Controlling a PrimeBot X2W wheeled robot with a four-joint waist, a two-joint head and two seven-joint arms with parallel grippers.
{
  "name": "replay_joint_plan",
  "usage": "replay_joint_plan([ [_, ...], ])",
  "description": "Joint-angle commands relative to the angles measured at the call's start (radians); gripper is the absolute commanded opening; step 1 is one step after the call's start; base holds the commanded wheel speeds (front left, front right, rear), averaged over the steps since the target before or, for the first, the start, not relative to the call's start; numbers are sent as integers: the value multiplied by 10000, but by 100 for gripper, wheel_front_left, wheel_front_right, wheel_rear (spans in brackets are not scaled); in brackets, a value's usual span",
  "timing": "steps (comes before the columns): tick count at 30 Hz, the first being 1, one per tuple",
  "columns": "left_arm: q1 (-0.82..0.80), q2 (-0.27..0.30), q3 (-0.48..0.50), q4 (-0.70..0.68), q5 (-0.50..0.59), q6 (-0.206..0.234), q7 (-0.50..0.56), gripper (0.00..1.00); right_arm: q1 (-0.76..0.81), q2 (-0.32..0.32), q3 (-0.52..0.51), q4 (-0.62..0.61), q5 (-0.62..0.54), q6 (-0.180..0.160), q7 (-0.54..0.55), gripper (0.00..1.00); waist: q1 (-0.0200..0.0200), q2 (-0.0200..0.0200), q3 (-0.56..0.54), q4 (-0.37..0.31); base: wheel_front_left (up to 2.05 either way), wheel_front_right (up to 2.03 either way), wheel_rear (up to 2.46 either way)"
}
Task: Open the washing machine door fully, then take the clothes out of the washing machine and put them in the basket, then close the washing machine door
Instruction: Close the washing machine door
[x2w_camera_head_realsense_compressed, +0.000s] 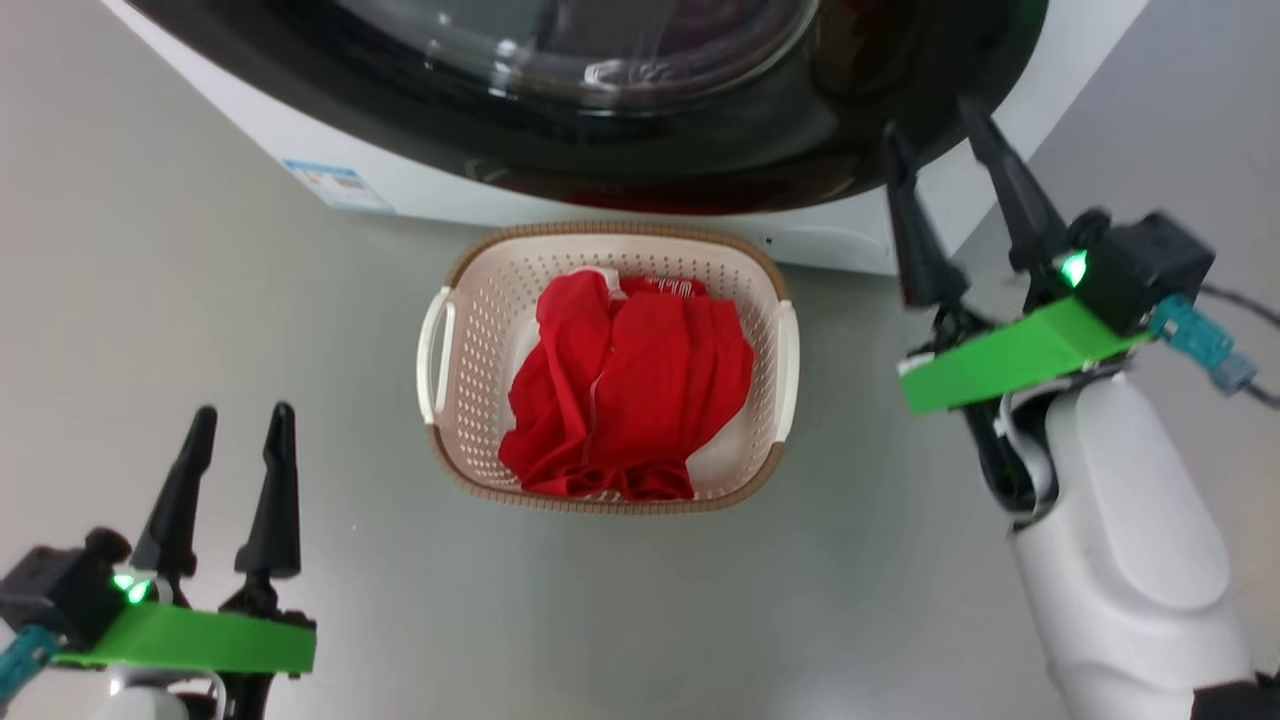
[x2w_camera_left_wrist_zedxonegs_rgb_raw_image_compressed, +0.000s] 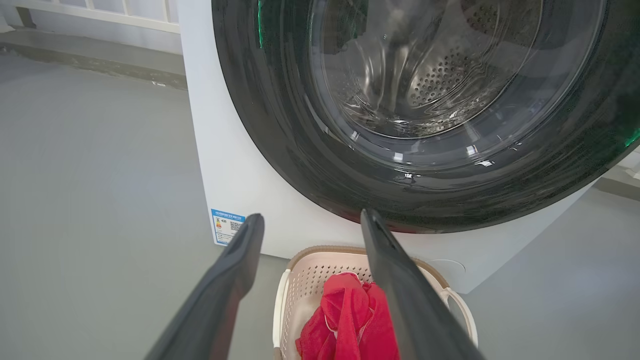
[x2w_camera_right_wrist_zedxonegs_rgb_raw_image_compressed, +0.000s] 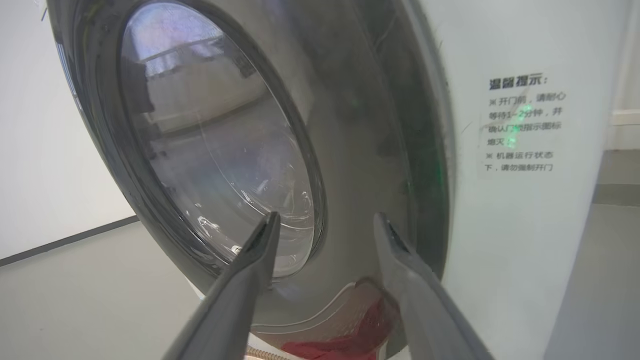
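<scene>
The left tool (x2w_camera_head_realsense_compressed: 244, 409) and right tool (x2w_camera_head_realsense_compressed: 932, 118) are open and empty. Red clothes (x2w_camera_head_realsense_compressed: 640, 390) sit in the basket (x2w_camera_head_realsense_compressed: 478, 312) between them.

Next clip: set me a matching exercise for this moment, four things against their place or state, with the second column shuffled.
Things:
1. clothes
2. washing machine door
3. basket
4. left gripper

Place or state:
A. closed
B. open, holding nothing
C. heaped inside the basket
D. on the floor, just below the door

Pairs: 1-C, 2-A, 3-D, 4-B
</scene>
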Motion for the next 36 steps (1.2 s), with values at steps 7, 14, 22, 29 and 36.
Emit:
replay_joint_plan([
  [7, 510, 346, 585, -21, 227, -29, -80, 100, 1142, 68, 405, -107, 270, -25, -44, 100, 0, 0, -1029, -457, 0, 0, 0],
  [14, 904, 398, 768, 23, 402, -29, -80, 100, 2100, -69, 406, -129, 448, -25, -44, 100, 0, 0, -1664, -802, 0, 0, 0],
  [22, 1176, 526, 690, 0, 397, -29, -80, 100, 2968, -184, 390, -193, 574, -25, -44, 100, 0, 0, -2114, -1151, 0, 0, 0],
  [29, 1384, 611, 654, 0, 375, -29, -80, 100, 3675, -210, 292, -284, 652, -25, -44, 100, 0, 0, -2458, -1491, 0, 0, 0],
  [36, 1604, 661, 687, -25, 369, -29, -80, 100, 4241, -235, 210, -388, 709, -25, -44, 100, 0, 0, -2745, -1816, 0, 0, 0],
])
